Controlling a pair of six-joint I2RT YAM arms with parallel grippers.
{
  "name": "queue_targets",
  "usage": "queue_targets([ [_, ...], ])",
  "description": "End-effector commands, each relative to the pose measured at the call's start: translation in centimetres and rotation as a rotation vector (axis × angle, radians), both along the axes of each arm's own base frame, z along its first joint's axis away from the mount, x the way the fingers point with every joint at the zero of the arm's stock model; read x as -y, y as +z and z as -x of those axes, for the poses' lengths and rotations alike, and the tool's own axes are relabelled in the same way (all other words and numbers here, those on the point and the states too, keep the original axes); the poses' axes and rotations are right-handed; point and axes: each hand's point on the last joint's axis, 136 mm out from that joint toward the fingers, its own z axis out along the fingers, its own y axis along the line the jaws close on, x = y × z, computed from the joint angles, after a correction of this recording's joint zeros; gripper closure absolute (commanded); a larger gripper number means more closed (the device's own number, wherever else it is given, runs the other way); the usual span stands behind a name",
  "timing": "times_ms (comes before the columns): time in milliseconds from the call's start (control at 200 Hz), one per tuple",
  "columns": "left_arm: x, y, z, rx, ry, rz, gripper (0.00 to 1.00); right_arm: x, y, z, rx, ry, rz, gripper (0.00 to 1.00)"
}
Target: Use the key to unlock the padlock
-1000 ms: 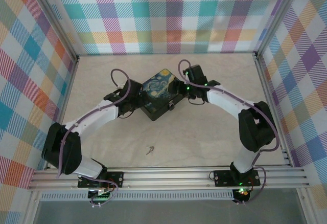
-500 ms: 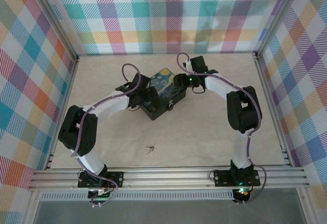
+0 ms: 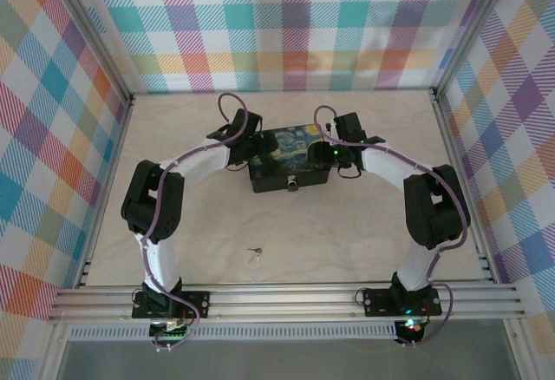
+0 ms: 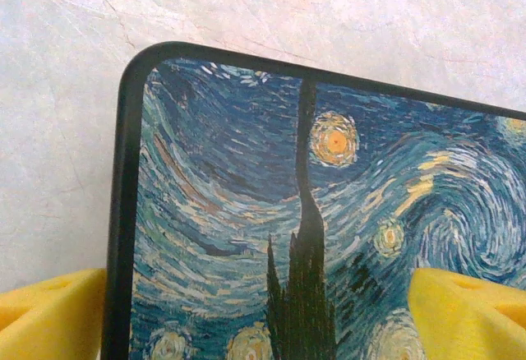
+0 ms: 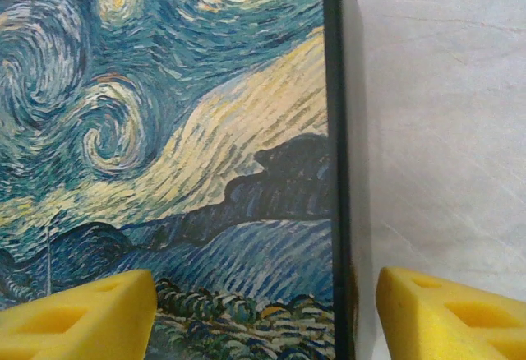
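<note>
Table (image 3: 373, 241): pale marbled top, plaid walls round it.

Black box (image 3: 293, 161) with starry-night lid sits upper middle of the top view, long side running across the frame.

Left gripper (image 3: 257, 149) is at the box's left end, right gripper (image 3: 335, 154) at its right end.

Left wrist view: yellow fingertips (image 4: 49, 315) spread wide, one lower left beyond the box's edge, the other lower right above the lid. Nothing pinched.

Right wrist view: fingertips (image 5: 78, 315) also spread, one over the lid, one lower right over bare table past the box's side.

Padlock (image 3: 293, 186), small and dark, is at the middle of the box's lower edge.

Key (image 3: 255, 252), tiny, lies on the table lower middle, well apart from the box and both grippers.
</note>
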Motion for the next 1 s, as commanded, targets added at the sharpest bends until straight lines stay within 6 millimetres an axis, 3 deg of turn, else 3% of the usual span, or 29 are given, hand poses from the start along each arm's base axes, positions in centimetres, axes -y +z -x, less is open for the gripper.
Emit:
queue_targets([
  [0,0.5,1.2,0.3,0.030,-0.012,0.055,0.07,1.1,-0.4,0.5,-0.031,-0.035,0.030,0.26],
  [155,-3.3,2.9,1.8,0.043,0.050,-0.024,0.04,2.6,3.0,0.4,0.047,-0.009,0.124,0.20],
  [270,-6.1,4.5,3.5,0.043,0.090,-0.108,0.02,2.7,6.0,2.0,0.087,0.034,0.119,0.21],
  [340,-7.5,4.7,5.0,0.023,0.119,-0.146,0.02,1.1,6.8,4.3,0.092,0.103,0.071,0.24],
  [450,-9.6,2.7,7.7,-0.065,0.176,-0.193,0.02,-3.3,6.7,9.1,0.078,0.268,-0.042,0.33],
  [585,-12.0,-0.1,10.8,-0.179,0.252,-0.186,0.02,-9.1,5.4,15.4,0.016,0.458,-0.165,0.39],
  [725,-13.7,-1.8,13.1,-0.240,0.307,-0.156,0.02,-13.9,2.5,20.6,-0.048,0.596,-0.125,0.39],
  [855,-14.9,-2.5,14.7,-0.255,0.347,-0.149,0.02,-16.1,-0.9,23.4,-0.111,0.652,-0.033,0.37],
  [995,-15.6,-2.5,15.4,-0.257,0.369,-0.137,0.02,-17.4,-4.3,25.0,-0.177,0.670,0.066,0.37],
])
